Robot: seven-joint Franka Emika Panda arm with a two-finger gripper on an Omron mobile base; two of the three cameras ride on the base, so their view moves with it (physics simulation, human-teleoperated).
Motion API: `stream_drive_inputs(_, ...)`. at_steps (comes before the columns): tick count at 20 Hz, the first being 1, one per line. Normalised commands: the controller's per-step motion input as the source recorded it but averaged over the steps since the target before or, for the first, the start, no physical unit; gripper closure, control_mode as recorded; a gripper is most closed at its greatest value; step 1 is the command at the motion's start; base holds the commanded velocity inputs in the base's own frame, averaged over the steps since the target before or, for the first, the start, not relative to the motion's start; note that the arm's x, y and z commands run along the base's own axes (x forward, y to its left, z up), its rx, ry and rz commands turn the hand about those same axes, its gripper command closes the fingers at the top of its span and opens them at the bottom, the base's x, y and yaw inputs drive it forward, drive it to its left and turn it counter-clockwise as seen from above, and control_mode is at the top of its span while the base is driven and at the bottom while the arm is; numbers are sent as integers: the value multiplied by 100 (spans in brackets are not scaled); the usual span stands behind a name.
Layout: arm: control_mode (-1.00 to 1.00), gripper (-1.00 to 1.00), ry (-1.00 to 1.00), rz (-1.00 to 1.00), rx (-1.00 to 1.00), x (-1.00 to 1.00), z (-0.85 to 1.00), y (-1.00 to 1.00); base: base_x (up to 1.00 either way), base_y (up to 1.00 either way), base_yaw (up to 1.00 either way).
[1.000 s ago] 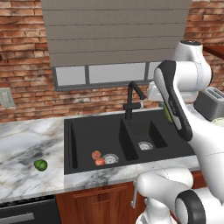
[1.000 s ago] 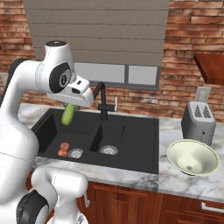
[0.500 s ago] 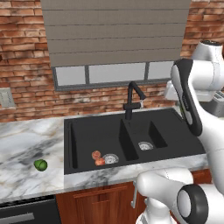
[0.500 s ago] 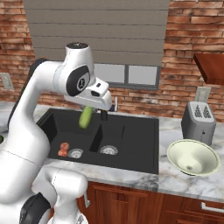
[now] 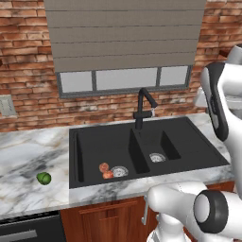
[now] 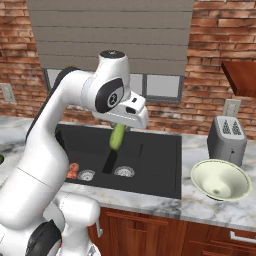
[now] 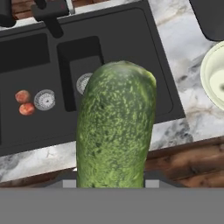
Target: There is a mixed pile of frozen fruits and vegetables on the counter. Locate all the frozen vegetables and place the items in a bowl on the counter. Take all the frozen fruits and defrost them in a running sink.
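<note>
Above the black double-basin sink (image 6: 145, 160), the gripper (image 6: 121, 125) is hanging closed on a dark-green cucumber (image 6: 117, 137). Cucumber: long axis is standing near vertical in the right base view, upper end in the jaws, free end pointing down toward the divider between the two basins. In the hand view the cucumber (image 7: 116, 127) is running from 6 o'clock up to 12 o'clock, its rounded tip lying over the right basin.

Two red-orange fruits (image 7: 24, 103): lying in the left basin, one just beside the other, at 9 o'clock from the silver drain (image 7: 44, 99); in the left base view the fruits (image 5: 106, 170) are sitting at 9 o'clock from that drain.

Round bright-green item (image 5: 44, 178): resting on the white marble counter (image 5: 28, 160), well apart from the sink at 9 o'clock.

Cream-white bowl (image 6: 220, 180): sitting on the counter at 3 o'clock from the sink, with a grey toaster (image 6: 227, 137) just behind it at 12 o'clock.

Black curved faucet (image 5: 144, 106): rising behind the basin divider, under a window with a lowered grey blind (image 5: 125, 33). A brick wall (image 5: 23, 80) is backing the counter. Between cucumber and bowl lies open sink and counter.
</note>
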Motion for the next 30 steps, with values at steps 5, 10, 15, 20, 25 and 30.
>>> stream_drive_inputs(5, -100, 100, 0, -1, 0, 0, -1, -53, 0, 0, 0)
stream_drive_inputs(10, -100, 100, 0, -1, 0, 0, -8, -51, 0, 0, 0)
stream_drive_inputs(15, -100, 100, 0, 0, 0, 0, -16, -49, 0, 0, 0)
stream_drive_inputs(20, -100, 100, 0, 0, 0, 10, -19, -43, 0, 0, 0)
stream_drive_inputs(25, -100, 100, 0, 0, 0, 12, -18, -44, 0, 0, 0)
stream_drive_inputs(30, -100, 100, 1, 0, 0, 13, -17, -43, 0, 0, 0)
